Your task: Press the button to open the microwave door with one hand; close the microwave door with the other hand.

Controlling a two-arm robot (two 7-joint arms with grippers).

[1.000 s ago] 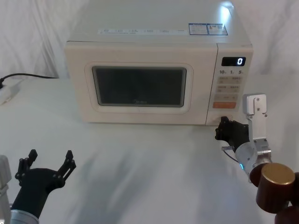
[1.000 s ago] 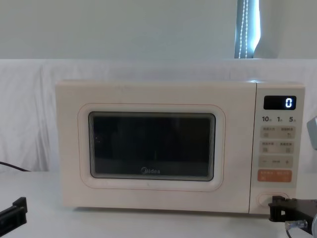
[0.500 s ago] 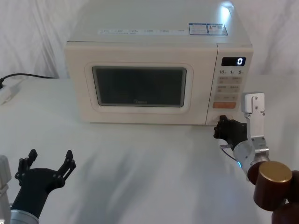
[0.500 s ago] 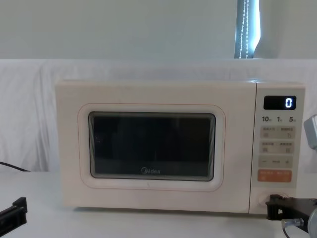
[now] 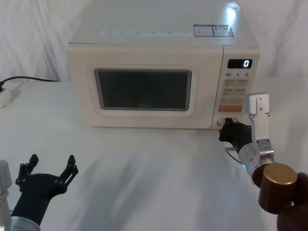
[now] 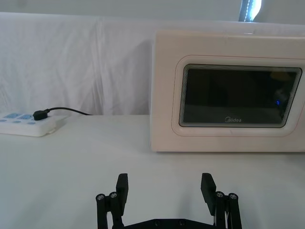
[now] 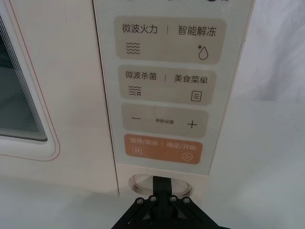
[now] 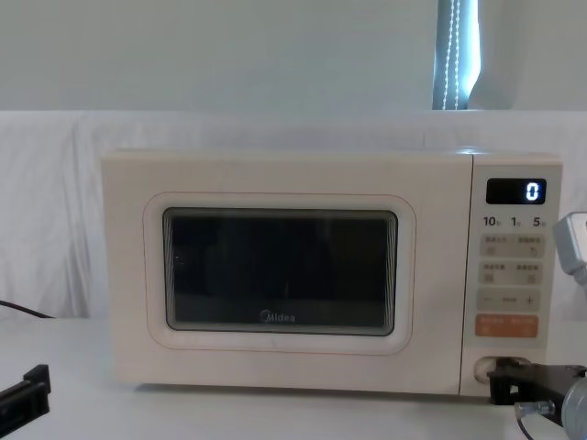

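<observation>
Pressing against the button (image 7: pixel 160 182) at the bottom of the microwave's control panel (image 5: pixel 236 91), the right gripper (image 5: pixel 230 131) has its black fingers brought together into a single tip that touches the middle of the cream key. In the right wrist view that tip covers the centre of the button, which sits just below the orange key (image 7: pixel 162 149). The microwave door (image 5: pixel 143 89) takes up the front of the microwave to the left of the control panel and looks flush with the body, its dark window facing forward. The display (image 8: pixel 516 191) at the top of the panel reads 0. The left gripper (image 5: pixel 47 169) hangs low over the table (image 5: pixel 144 168), well apart from the microwave and in front of its left corner, its fingers (image 6: pixel 122 186) spread wide and holding nothing. A power strip (image 6: pixel 26 126) with a black plug lies on the table, left of the microwave.
</observation>
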